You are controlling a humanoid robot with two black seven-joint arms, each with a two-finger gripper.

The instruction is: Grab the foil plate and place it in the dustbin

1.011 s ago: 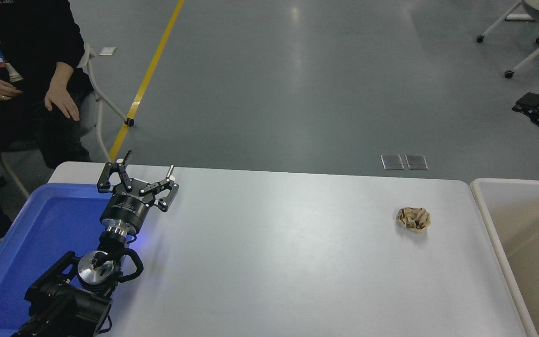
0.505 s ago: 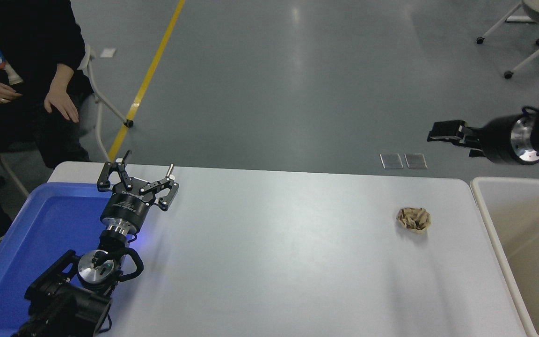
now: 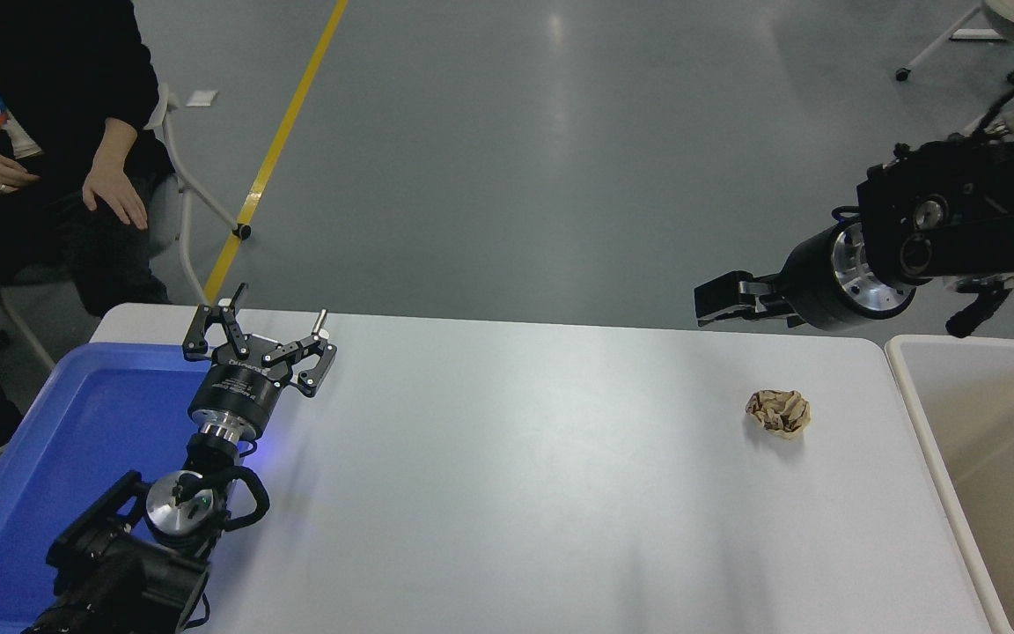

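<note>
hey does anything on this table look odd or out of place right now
Only one thing: a crumpled brown paper ball lies loose on the white table, beside the dustbin rather than in it. No foil plate is in view.

Glossy grey floor (image 3: 560, 176); yellow line (image 3: 274, 154); wheeled chairs (image 3: 973, 35)
</note>
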